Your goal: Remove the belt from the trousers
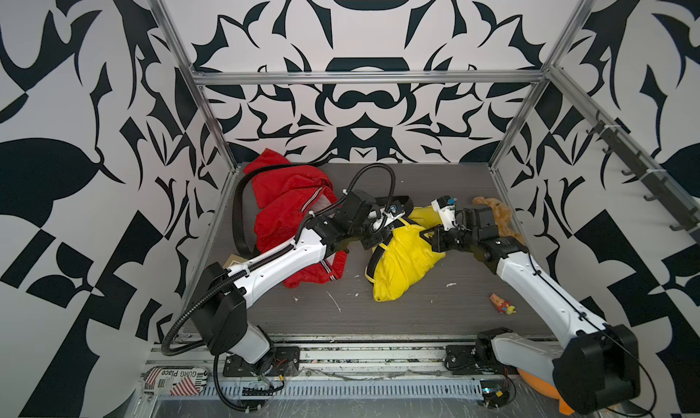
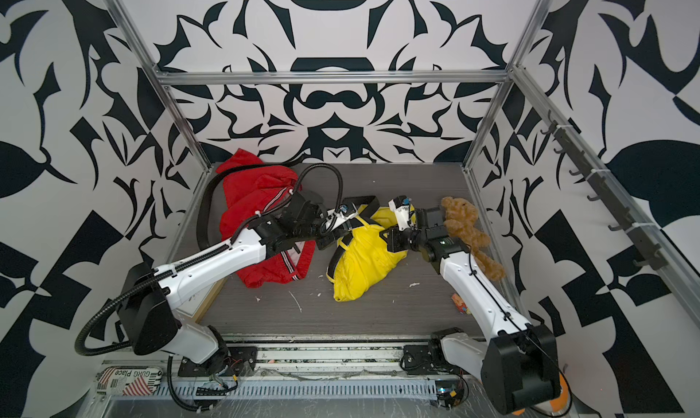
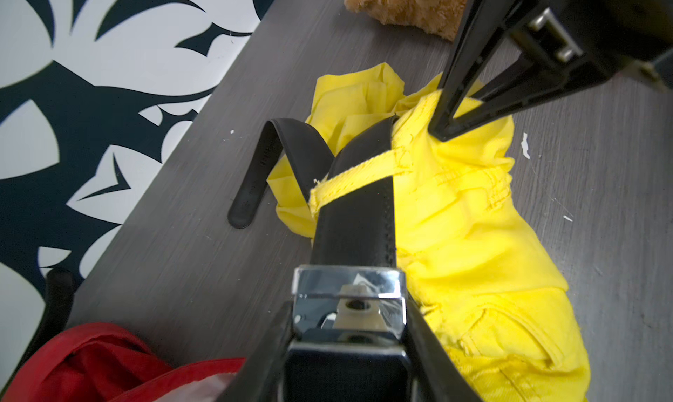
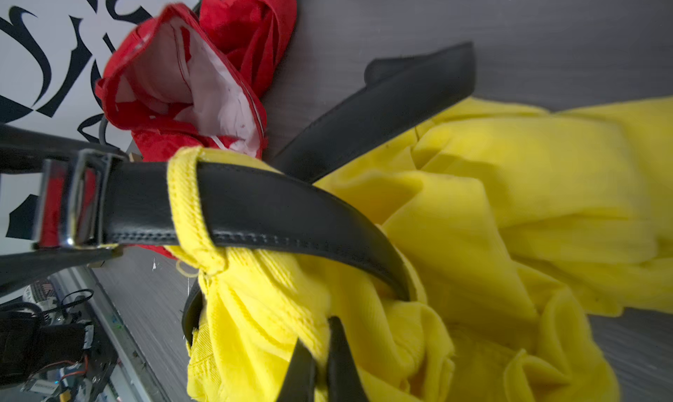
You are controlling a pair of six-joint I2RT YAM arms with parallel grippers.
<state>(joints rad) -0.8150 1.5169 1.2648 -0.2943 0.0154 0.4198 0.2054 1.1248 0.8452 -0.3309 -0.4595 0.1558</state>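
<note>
Inside a robotics lab's test cell: an aluminium-profile frame (image 1: 363, 77) boxes in a grey wood-grain tabletop (image 1: 416, 317), walled by panels (image 1: 75, 94) printed with bold black-and-white shapes. The left arm (image 1: 280, 261) and the right arm (image 1: 530, 283), both white and black, are bolted to a base rail (image 1: 378, 353) beside a slotted cable duct (image 1: 341, 391) and exposed wiring (image 1: 496, 395). Yellow trousers (image 1: 405, 261) and a teddy bear (image 2: 464, 223) lie on the tabletop.

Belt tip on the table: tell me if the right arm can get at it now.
Probably not yet. The belt tip lies bare on the table, but the right hand is shut on the yellow trousers and would have to let go first.
</note>
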